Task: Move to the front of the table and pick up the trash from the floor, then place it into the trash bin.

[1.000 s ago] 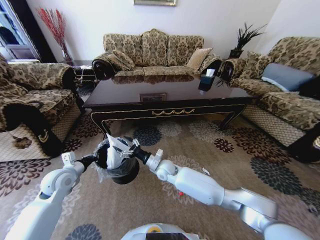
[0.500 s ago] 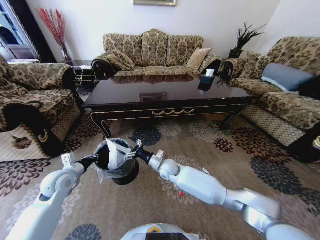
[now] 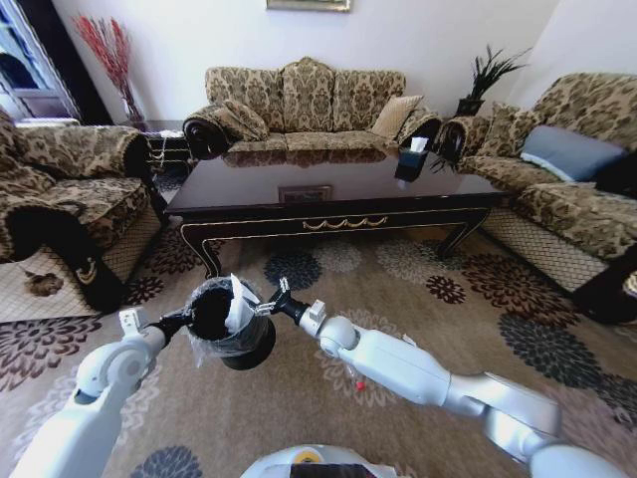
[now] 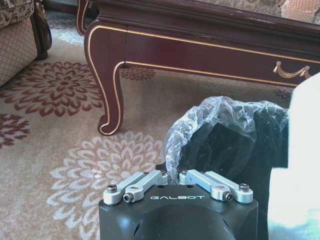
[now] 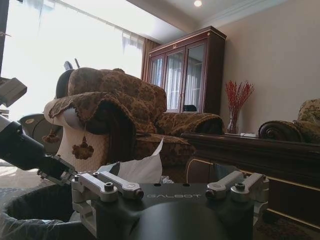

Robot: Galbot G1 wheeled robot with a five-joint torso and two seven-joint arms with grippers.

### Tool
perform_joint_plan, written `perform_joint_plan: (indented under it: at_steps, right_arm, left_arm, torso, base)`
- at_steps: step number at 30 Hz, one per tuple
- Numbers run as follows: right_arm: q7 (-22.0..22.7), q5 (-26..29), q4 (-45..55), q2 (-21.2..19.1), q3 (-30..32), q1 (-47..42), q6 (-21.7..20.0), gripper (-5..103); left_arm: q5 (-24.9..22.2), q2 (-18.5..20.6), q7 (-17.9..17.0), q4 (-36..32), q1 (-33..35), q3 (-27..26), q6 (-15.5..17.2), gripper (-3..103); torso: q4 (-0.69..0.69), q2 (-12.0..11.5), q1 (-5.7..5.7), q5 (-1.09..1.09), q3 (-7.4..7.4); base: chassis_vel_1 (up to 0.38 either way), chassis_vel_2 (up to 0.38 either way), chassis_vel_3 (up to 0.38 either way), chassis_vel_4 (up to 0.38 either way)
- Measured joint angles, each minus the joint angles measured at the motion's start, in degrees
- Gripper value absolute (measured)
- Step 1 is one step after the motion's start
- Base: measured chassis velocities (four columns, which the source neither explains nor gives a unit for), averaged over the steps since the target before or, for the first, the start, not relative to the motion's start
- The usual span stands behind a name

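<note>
Floral carpet (image 3: 398,269) and sofas (image 3: 304,100) surround the counter (image 3: 328,184); "GALBOT" is read on both hands; left hand (image 3: 184,321) is clamped on the trash bin (image 3: 231,334), right hand (image 3: 267,304) spread wide above white paper (image 3: 239,307).

3 patterned sofas (image 3: 305,98) ring a floral carpet (image 3: 398,269).

Bright daylight throughout. Strong backlight from the window (image 5: 60,30) blows out in the right wrist view; the glossy table (image 3: 328,184) mirrors the sofa (image 3: 304,100). Head view bows at edges.

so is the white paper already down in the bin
Yes, the white paper sits inside the bin, sticking up past its bag-lined rim beside the right gripper.
</note>
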Motion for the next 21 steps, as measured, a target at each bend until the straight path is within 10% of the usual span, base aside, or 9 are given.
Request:
perform_joint_plan:
  at_steps: [21]
  right_arm:
    - [-3.69,-3.70,2.04,-6.42,0.81,-2.69,1.94,100]
  left_arm:
    - [0.01,-0.45,-0.03,0.02,0.38,-0.67,-0.42,4]
  torso:
    - [0.00,0.00,0.00,0.00,0.00]
  base:
    - [0.000,0.000,0.000,0.000]
